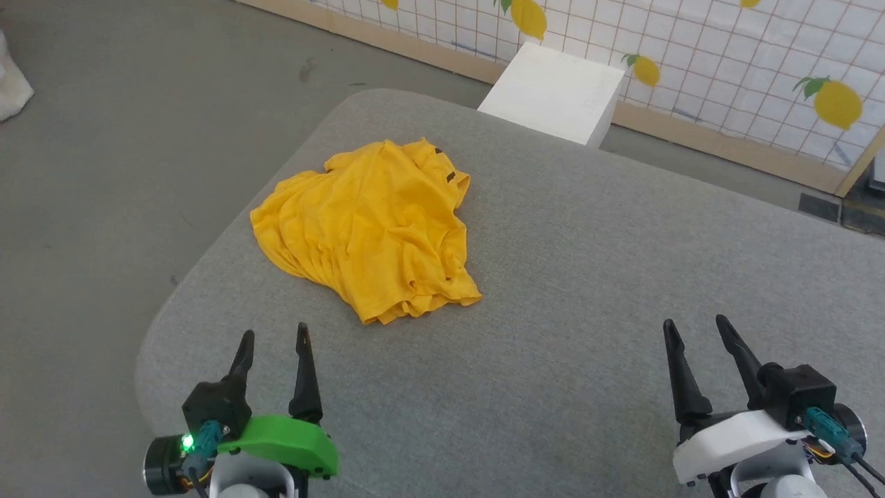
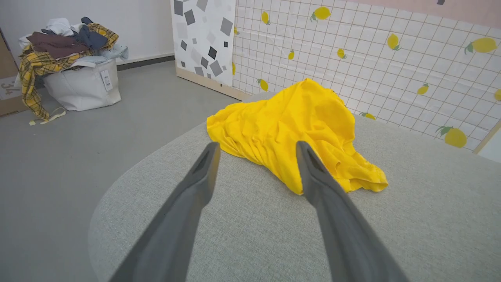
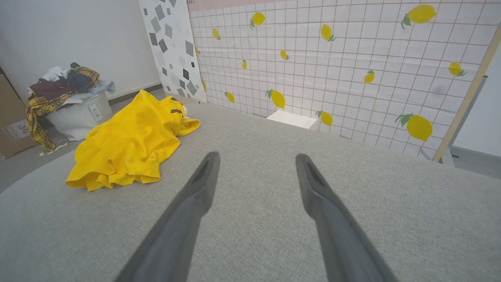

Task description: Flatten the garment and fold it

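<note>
The garment [image 1: 366,228] lies crumpled on the grey cushioned surface [image 1: 588,277], ahead of the left gripper [image 1: 274,339] and apart from its fingertips. The right gripper [image 1: 693,330] sits well to the garment's side. Both grippers are released, holding nothing.

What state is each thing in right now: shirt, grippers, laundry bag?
shirt: crumpled in a heap on the grey pad, not yet flattened or folded
left gripper: open, empty, short of the shirt
right gripper: open, empty, over bare pad
bag: upright on the floor, heaped with clothes
</note>
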`<state>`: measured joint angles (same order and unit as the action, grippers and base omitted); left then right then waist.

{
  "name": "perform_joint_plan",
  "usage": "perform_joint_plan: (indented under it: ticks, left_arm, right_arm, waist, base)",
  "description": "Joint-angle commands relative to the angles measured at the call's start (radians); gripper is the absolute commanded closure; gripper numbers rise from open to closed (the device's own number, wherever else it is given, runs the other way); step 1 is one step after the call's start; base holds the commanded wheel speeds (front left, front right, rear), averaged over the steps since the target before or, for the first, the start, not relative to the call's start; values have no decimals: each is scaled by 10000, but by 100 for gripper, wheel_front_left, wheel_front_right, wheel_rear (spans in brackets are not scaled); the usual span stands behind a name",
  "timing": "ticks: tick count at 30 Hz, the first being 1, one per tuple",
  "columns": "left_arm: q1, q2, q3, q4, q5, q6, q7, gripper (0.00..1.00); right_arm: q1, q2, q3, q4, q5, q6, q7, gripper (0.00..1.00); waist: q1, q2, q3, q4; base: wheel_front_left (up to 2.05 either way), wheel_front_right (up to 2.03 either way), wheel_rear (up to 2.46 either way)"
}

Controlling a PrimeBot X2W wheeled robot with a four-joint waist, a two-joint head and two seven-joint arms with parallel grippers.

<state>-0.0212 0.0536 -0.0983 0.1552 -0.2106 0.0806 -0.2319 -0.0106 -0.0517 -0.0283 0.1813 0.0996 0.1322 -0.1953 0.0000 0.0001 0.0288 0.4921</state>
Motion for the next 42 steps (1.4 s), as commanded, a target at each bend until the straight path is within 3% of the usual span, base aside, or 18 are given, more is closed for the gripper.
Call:
perform_joint_plan:
  ticks: [1,8,14,24,30,33,34,35,39,42]
  left_arm:
    - [-358,-31,-98,138,-241,-45,-103,0]
    - [-2615,51,-166,1296,-732,-358,57,0]
    - [-5062,181,195,3464,-1564,-525,1561,0]
    - [-7555,351,945,6869,-2901,245,5606,0]
    - [-7873,245,654,8151,-3037,779,7839,0]
    - [-7833,155,517,8373,-3115,847,8300,0]
    - [-7777,127,495,8381,-3139,885,8254,36]
    - [-7727,105,536,8336,-3202,909,8083,96]
    - [-7499,63,837,7837,-3375,925,6346,100]
    - [-7558,125,1132,7294,-3514,547,4733,100]
  right_arm:
    - [25,13,-37,31,109,-14,-86,0]
    - [-182,14,22,-53,19,-15,11,0]
    - [-336,15,-102,-544,-363,-15,384,0]
    - [-367,15,-598,-1800,-1192,-15,1122,0]
    - [-202,15,-830,-2280,-1414,-15,1311,0]
    - [-156,15,-923,-2412,-1436,-15,1356,0]
    - [-147,15,-960,-2433,-1426,-15,1363,0]
    - [-141,15,-984,-2437,-1405,-15,1358,0]
    - [-166,15,-942,-2332,-1279,-15,1286,0]
    - [-150,15,-905,-2121,-1153,-15,1179,0]
  waist:
    - [0,-1,95,78]
    - [0,-1,413,-115]
    - [0,-1,1174,-839]
    - [0,-1,2782,-2087]
    - [0,-1,3214,-2225]
    - [0,-1,3287,-2172]
    - [0,-1,3280,-2133]
    - [0,-1,3261,-2093]
    - [0,-1,3055,-1930]
    - [0,-1,2738,-1780]
  base:
    - [0,0,0]
    - [0,0,0]
    - [0,0,0]
    - [0,0,0]
    - [0,0,0]
    - [0,0,0]
    - [0,0,0]
    - [0,0,0]
    - [0,0,0]
    - [0,0,0]
